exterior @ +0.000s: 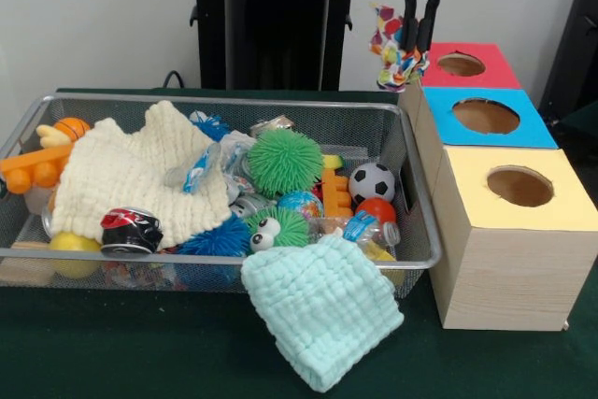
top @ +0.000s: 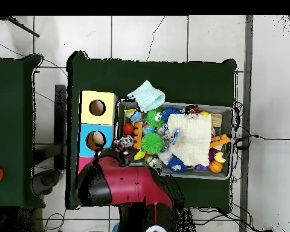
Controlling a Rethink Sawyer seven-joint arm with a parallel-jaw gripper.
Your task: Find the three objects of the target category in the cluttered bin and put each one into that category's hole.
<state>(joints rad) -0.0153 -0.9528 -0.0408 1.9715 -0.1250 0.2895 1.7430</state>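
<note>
The bin (exterior: 234,99) is a wide silver wire-mesh basket on the green table, full of toys and cloths; it also shows in the overhead view (top: 228,110). My gripper (exterior: 418,48) hangs at the top right, above the bin's far right corner and next to the red-topped box (exterior: 486,77). It is shut on a small multicoloured patterned cloth (exterior: 392,51), which dangles in the air. A blue-topped box (exterior: 523,133) and a yellow-topped box (exterior: 561,207) stand in a row with it, each with a round hole. In the overhead view my arm (top: 120,181) covers the red box.
In the bin lie a cream cloth (exterior: 140,175), a green spiky ball (exterior: 285,161), a soccer ball (exterior: 372,181), a crushed can (exterior: 131,231), a blue spiky ball (exterior: 217,238) and orange bricks (exterior: 33,170). A mint cloth (exterior: 322,310) hangs over the front rim.
</note>
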